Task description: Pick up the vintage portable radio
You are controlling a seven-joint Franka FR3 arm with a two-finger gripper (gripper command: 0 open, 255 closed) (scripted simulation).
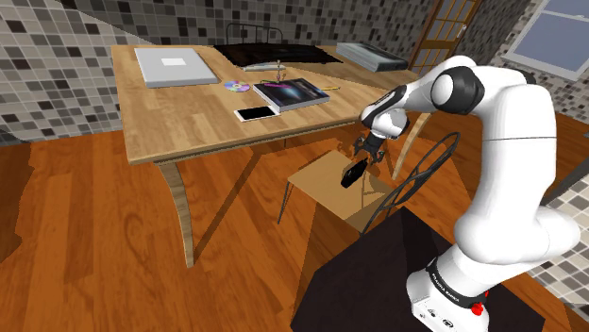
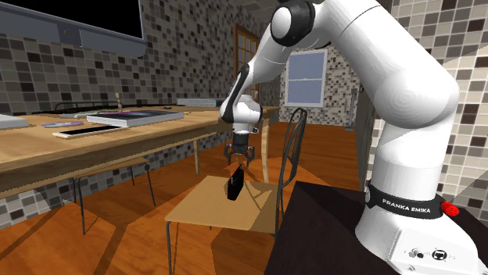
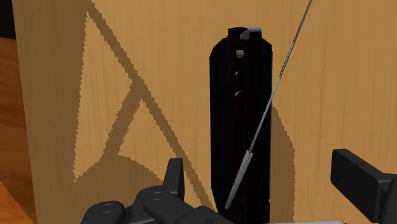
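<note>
Wide-open tool [image 3: 261,168] hangs over the black radio [image 3: 238,102] without touching it.

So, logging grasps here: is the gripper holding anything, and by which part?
Nothing held: the gripper is open, its fingers apart from the black radio standing on the chair seat.

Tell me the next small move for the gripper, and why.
Probably lower it straight down a little. The gripper hangs open just above the radio, which stands upright on the chair seat. In the wrist view the fingers stand apart on either side of it, not touching it. Going lower should bring them around its body before closing.
</note>
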